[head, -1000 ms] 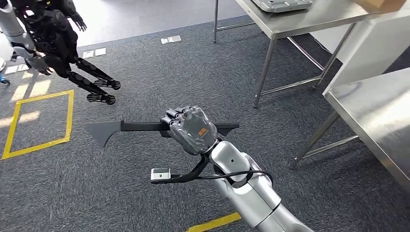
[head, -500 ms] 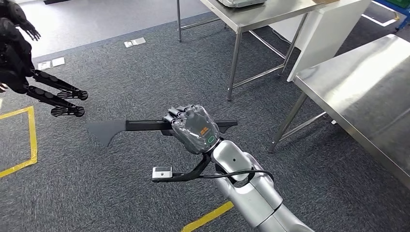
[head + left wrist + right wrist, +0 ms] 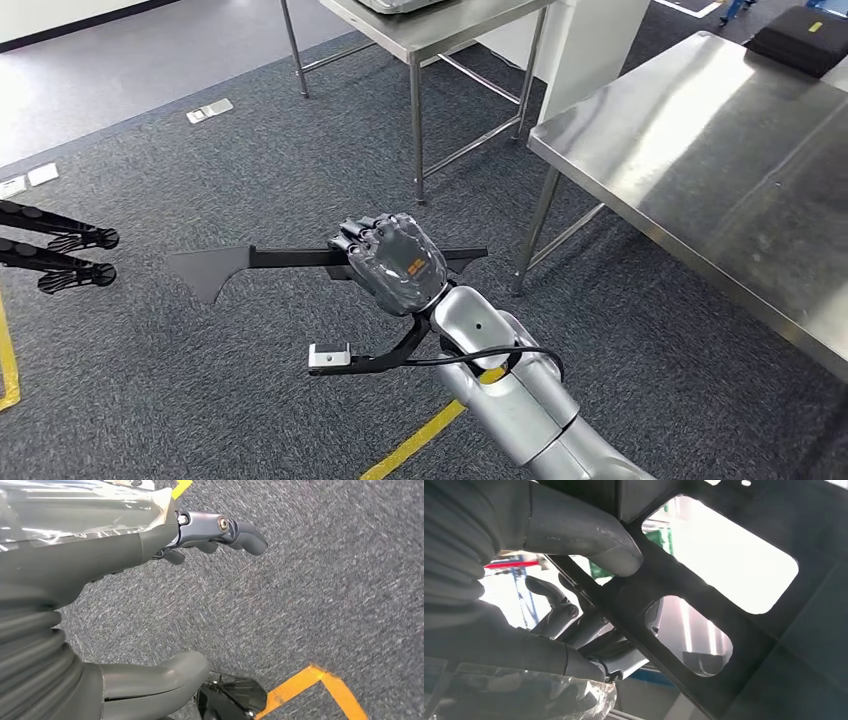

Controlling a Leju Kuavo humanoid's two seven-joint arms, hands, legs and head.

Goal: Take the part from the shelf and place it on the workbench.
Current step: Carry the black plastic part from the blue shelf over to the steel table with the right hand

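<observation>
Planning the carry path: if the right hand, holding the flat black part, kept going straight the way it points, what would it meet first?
Probably nothing soon: the right hand gripping the flat black part points over open grey carpet; the steel workbench lies off to its right. Depth is uncertain.

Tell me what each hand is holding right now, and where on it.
The right hand grips the flat black part partway along its narrow bar. The left hand holds nothing, its fingers apart above the carpet.

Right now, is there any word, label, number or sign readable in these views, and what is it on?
No text can be read.
Back of the right hand: orange mark, too small to read.
White floor plates: marks, if any, too small to read.
Black part: no lettering visible.
</observation>
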